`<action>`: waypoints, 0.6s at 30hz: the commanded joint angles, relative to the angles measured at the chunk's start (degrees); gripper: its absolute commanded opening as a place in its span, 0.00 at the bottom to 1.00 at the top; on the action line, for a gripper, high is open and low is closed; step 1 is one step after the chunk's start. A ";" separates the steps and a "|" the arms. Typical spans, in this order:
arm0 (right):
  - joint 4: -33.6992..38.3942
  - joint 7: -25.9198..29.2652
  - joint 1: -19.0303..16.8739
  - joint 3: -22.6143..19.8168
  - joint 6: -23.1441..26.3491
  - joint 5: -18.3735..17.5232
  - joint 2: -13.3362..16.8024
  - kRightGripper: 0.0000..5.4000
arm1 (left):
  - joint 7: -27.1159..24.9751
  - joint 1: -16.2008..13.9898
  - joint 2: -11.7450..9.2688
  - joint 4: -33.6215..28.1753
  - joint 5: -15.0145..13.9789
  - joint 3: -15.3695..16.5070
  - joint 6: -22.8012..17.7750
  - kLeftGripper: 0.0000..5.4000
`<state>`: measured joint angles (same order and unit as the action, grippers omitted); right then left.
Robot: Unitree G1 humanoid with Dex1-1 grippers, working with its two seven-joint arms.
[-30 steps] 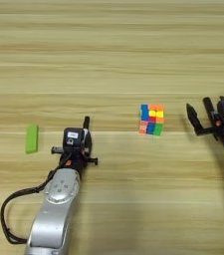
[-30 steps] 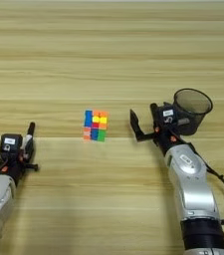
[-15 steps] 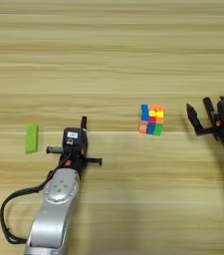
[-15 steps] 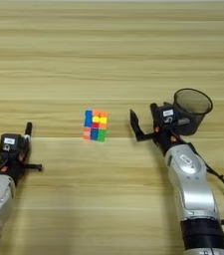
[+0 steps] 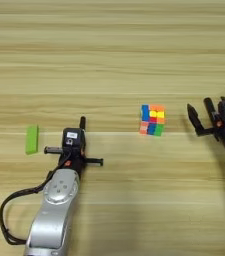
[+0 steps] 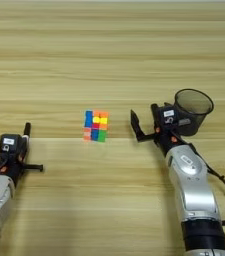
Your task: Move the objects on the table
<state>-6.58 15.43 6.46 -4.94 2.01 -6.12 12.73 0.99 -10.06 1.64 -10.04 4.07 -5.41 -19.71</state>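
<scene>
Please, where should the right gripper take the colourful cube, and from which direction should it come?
Likely across two opposite flat faces of the puzzle cube, at mid-height. It stands free on the table, nothing touching it. The right gripper, open, sits just to its right, so approaching from that side seems shortest.

Your pale wood surface (image 5: 109, 60) carries a puzzle cube (image 5: 152, 120), green block (image 5: 31, 139) and black mesh cup (image 6: 193, 111).

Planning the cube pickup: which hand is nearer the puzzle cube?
Right. The right hand sits open just right of the puzzle cube; the left hand is farther off, to its lower left.
</scene>
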 commanded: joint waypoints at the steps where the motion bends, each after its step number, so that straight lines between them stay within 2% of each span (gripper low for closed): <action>1: -0.03 -0.05 0.94 0.06 0.13 -0.15 -0.06 1.00 | -0.12 -1.74 -0.14 3.33 -0.35 0.21 -2.94 0.00; 8: -0.11 -0.07 1.04 0.18 0.11 -0.07 -0.14 1.00 | -0.74 -0.92 0.51 5.08 -1.31 0.25 -2.66 0.00; 18: 0.06 -0.09 0.98 0.27 0.15 -0.03 -0.15 1.00 | -0.53 0.11 1.96 6.27 -0.75 -2.02 -2.86 0.00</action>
<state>-6.58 15.41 6.46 -4.76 2.01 -6.10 12.62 0.88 -8.03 2.50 -7.74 3.73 -6.09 -19.42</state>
